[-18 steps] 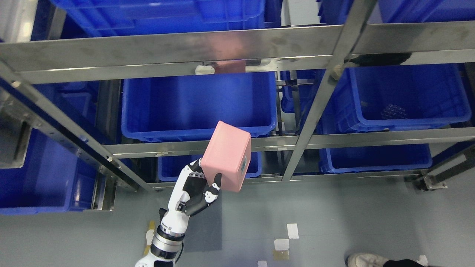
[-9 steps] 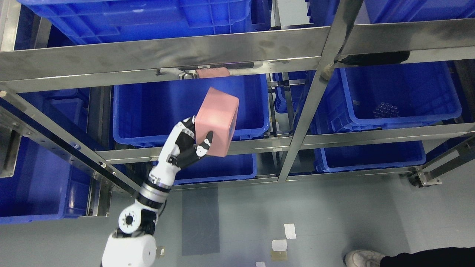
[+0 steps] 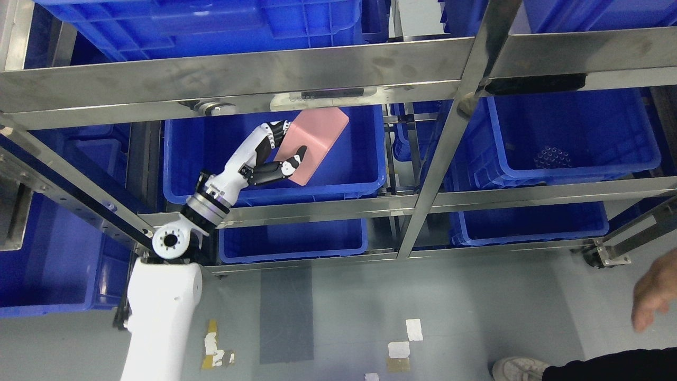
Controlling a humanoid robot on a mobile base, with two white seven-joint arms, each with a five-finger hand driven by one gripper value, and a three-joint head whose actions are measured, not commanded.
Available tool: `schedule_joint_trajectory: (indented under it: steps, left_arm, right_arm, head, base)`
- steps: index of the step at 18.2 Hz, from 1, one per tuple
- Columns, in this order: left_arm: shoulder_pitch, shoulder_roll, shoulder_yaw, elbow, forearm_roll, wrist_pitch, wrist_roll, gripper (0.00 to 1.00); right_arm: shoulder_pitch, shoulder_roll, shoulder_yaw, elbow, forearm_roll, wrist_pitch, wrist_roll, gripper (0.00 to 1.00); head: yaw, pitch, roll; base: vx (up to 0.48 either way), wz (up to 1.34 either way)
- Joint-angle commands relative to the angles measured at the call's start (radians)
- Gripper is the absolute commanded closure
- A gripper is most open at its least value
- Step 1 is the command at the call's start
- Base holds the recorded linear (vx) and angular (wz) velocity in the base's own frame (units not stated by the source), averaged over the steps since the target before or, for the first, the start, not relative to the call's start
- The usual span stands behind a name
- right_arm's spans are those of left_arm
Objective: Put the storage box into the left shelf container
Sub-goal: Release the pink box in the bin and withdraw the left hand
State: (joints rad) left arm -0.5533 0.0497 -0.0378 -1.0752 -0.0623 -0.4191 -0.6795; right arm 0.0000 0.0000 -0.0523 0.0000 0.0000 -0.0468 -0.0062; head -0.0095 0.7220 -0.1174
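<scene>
My left hand (image 3: 280, 153) is shut on a pink storage box (image 3: 314, 143). It holds the box tilted inside the opening of the large blue container (image 3: 349, 174) on the left side of the middle shelf, under the steel crossbar (image 3: 238, 79). The box's upper edge is hidden behind that bar. My white left arm (image 3: 164, 296) reaches up from the lower left over the container's front rim. I cannot tell whether the box touches the container floor. The right arm is out of view.
A second blue bin (image 3: 571, 137) with small dark items sits on the right of the shelf, past a slanted steel post (image 3: 449, 143). More blue bins stand above, below and far left. A person's hand (image 3: 653, 288) and shoe (image 3: 515, 368) show at the lower right.
My left arm has pushed forward, carrying the pink box from in front of the shelf rail into the left container's opening. A person's hand has come in at the right.
</scene>
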Motion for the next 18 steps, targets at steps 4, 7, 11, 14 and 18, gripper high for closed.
schedule_joint_trajectory:
  steps: [4, 7, 11, 14, 18]
  left_arm:
    - [-0.172, 0.019, 0.044, 0.345, -0.565, -0.125, -0.012, 0.79]
    - [-0.186, 0.019, 0.045, 0.34, -0.59, -0.133, -0.002, 0.66]
    - [-0.186, -0.004, 0.114, 0.321, -0.561, -0.13, 0.093, 0.08]
    - [-0.174, -0.032, 0.233, 0.287, -0.321, -0.116, 0.167, 0.01]
    - [-0.079, -0.032, 0.167, 0.122, 0.169, 0.031, 0.281, 0.01]
  right_arm:
    - [-0.005, -0.017, 0.0, -0.017, -0.021, -0.004, 0.003, 0.0]
    - [-0.003, -0.017, 0.0, -0.017, -0.021, -0.002, 0.005, 0.0]
    - [-0.005, -0.017, 0.0, -0.017, -0.021, -0.002, 0.003, 0.0]
    - [-0.003, -0.017, 0.0, -0.017, -0.021, -0.004, 0.005, 0.0]
    - [-0.003, -0.017, 0.0, -0.017, -0.021, -0.002, 0.005, 0.0]
  head:
    - [0.0, 0.0, 0.0]
    - [0.0, 0.0, 0.0]
    - [0.0, 0.0, 0.0]
    - [0.0, 0.0, 0.0]
    - [0.0, 0.0, 0.0]
  base:
    - [0.0, 0.0]
    - [0.0, 0.0]
    - [0.0, 0.0]
    - [0.0, 0.0]
    - [0.0, 0.0]
